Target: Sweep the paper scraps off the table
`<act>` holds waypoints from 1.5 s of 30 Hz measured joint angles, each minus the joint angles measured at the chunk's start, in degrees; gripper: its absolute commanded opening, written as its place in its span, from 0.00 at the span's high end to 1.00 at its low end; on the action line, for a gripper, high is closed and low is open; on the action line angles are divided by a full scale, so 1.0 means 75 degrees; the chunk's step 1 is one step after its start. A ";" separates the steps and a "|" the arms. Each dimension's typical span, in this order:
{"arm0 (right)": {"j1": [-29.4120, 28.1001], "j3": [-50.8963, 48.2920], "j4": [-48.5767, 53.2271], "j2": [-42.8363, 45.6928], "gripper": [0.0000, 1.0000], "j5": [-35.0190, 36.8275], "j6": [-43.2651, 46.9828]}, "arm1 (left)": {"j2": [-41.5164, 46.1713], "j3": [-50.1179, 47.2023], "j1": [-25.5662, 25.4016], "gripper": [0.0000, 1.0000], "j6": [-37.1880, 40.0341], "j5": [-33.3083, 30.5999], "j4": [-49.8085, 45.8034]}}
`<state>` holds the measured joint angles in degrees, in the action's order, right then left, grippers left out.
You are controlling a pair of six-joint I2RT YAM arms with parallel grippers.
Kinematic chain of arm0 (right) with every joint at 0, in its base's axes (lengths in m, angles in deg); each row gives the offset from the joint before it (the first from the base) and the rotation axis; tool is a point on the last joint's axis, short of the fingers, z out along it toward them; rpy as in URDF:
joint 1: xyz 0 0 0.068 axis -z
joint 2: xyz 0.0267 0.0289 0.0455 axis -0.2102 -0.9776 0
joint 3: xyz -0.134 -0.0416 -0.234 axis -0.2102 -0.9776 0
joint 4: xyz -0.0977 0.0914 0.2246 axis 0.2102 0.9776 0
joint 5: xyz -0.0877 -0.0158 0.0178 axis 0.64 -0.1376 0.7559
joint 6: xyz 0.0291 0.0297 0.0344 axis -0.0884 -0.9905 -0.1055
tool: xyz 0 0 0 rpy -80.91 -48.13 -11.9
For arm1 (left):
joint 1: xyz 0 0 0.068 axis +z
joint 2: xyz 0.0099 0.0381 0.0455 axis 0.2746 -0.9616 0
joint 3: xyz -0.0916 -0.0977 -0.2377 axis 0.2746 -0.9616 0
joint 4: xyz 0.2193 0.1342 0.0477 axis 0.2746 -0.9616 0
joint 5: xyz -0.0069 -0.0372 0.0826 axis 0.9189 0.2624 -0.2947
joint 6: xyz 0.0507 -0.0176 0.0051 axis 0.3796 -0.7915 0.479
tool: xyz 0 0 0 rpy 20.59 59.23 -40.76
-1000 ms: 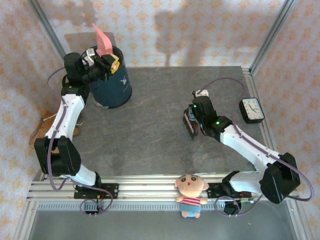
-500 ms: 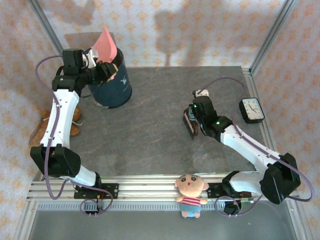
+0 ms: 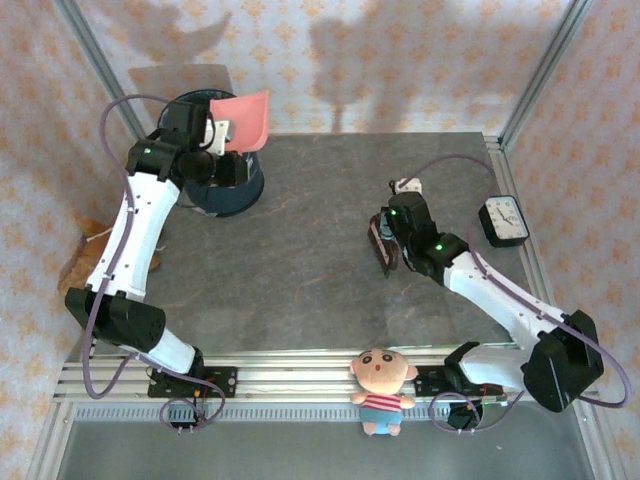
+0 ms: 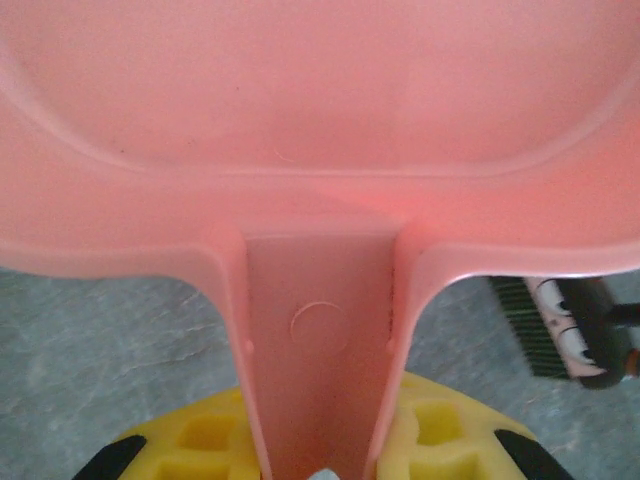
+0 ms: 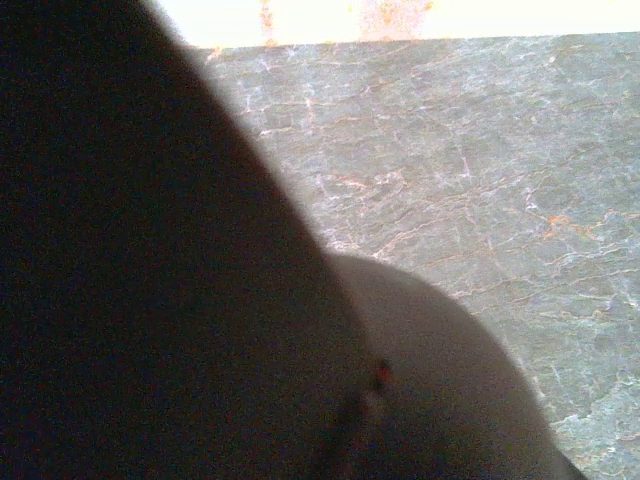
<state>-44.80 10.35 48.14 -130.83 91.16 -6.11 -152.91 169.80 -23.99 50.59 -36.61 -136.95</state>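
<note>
The left gripper [image 3: 214,141] is closed on the handle of the pink dustpan [image 3: 243,120]. The dustpan is held in the air above the dark blue bin [image 3: 238,190], and its pan extends to the right of the gripper. The bin stands at the far left corner of the table [image 3: 300,290]. In the left wrist view, the handle is seen clamped between the yellow pads [image 4: 432,440], and grey table surface is visible below the pan. The right gripper [image 3: 393,240] is closed on a brush [image 3: 380,246], which is held in the air above the right half of the table, well apart from the bin. In the right wrist view, a dark blurred shape lies close to the lens (it cannot be identified), with table surface beyond it. A clock [image 3: 503,220] lies at the right edge of the table. A doll [image 3: 382,385] is placed on the near rail between the arm bases.
</note>
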 measured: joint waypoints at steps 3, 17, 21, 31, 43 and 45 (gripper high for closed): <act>0.0000 -0.0044 -0.0082 0.0157 1.00 0.0117 -0.0003 | -0.0009 0.0044 -0.0393 1.00 0.0291 -0.0595 -0.0262; 0.0015 -0.0207 -0.0157 0.0350 1.00 0.0562 -0.0090 | -0.0367 -0.0233 -0.1842 1.00 0.0991 -0.1859 -0.0411; 0.0015 -0.0227 -0.0157 0.0440 1.00 0.0667 -0.0087 | -0.0816 -0.0428 -0.2212 1.00 0.1026 -0.1920 -0.0446; 0.0015 -0.0309 -0.0152 0.0530 1.00 0.0778 -0.0085 | -0.1731 -0.0539 -0.2693 1.00 0.1078 -0.1795 -0.0522; 0.0015 -0.0309 -0.0152 0.0539 1.00 0.0819 -0.0082 | -0.3101 -0.0764 -0.2836 1.00 0.1212 -0.1556 -0.0522; 0.0015 -0.0309 -0.0152 0.0557 1.00 0.0816 -0.0082 | -0.3293 -0.0766 -0.2868 1.00 0.1256 -0.1521 -0.0519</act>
<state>-44.69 8.03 47.01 -126.66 97.28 -6.72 -177.61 164.05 -45.50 60.01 -48.02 -140.84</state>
